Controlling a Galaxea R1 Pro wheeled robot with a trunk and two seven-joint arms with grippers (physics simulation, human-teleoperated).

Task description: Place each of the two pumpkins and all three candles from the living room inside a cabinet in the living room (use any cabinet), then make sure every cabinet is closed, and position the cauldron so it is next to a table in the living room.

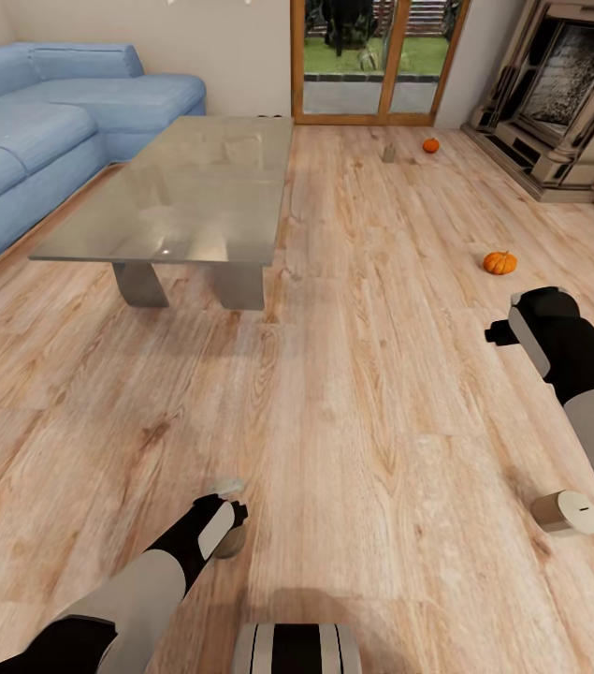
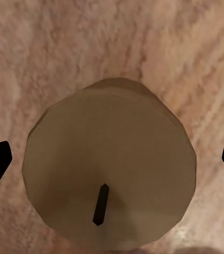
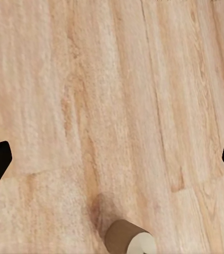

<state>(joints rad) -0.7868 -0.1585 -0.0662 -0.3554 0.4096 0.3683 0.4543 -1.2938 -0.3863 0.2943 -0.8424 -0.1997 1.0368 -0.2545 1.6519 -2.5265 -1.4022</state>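
The left pincer [image 2: 112, 159] is hanging wide open straight above a candle [image 2: 110, 166] standing on the floor [image 1: 353, 393], its fingertips flanking the wax and touching nothing. If the jaws are closing off-centre, the stubby cylinder could be tipping and rolling away. The right pincer [image 3: 112, 159] is gaping equally wide, gripping nothing, with an upright second candle [image 1: 566, 512] standing near it. Two pumpkins [image 1: 499, 263] are sitting farther off, well apart from the glossy coffee table [image 1: 184, 187]. No writing or brand is showing anywhere.
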